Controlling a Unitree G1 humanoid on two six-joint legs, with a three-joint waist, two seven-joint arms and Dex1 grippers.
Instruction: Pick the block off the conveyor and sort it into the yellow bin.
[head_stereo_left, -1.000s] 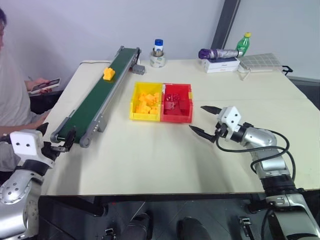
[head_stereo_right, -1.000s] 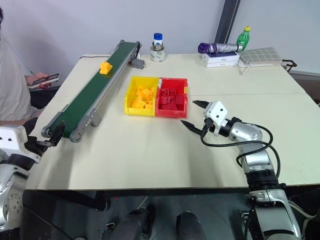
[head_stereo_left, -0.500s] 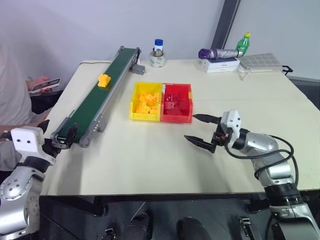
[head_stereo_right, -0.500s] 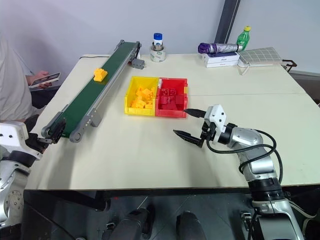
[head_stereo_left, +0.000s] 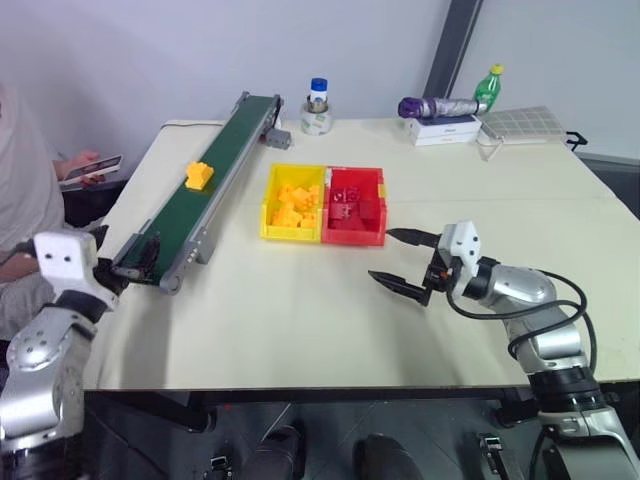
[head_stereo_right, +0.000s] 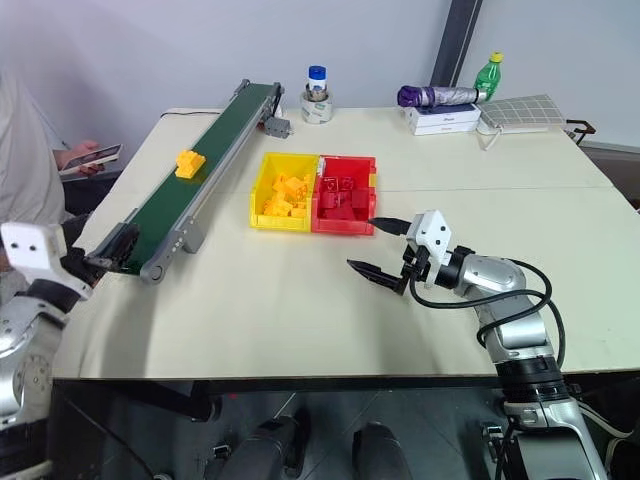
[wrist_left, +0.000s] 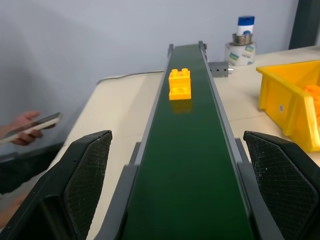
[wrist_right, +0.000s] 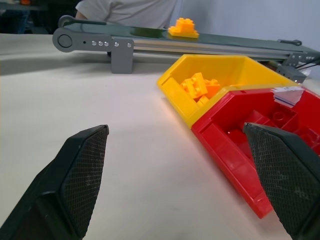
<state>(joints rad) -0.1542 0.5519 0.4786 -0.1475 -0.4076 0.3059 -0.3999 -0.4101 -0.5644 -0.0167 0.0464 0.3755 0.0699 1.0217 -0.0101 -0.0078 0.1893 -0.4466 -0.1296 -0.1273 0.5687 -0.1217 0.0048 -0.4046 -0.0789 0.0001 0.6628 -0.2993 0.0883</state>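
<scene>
The yellow-orange block (head_stereo_left: 199, 176) lies on the dark green belt of the conveyor (head_stereo_left: 175, 222), about halfway along it; the left wrist view has the block (wrist_left: 180, 84) straight ahead on the belt. My left gripper (head_stereo_left: 125, 268) is open at the conveyor's near end, its fingers spread wider than the belt and well short of the block. The yellow bin (head_stereo_left: 290, 234) sits right of the conveyor with several yellow bricks inside. My right gripper (head_stereo_left: 382, 255) hovers open and empty over the table, in front of the red bin (head_stereo_left: 353, 237).
A person sits at the table's left side holding a phone (head_stereo_left: 90, 167). Along the far edge stand a blue-capped bottle (head_stereo_left: 317, 95), a folded purple umbrella (head_stereo_left: 435, 106) on a white box, and a green bottle (head_stereo_left: 487, 88).
The block has ridden down the belt toward the near end. My left gripper has moved slightly forward at the conveyor's end. My right gripper pulled back and rolled, then held still.
</scene>
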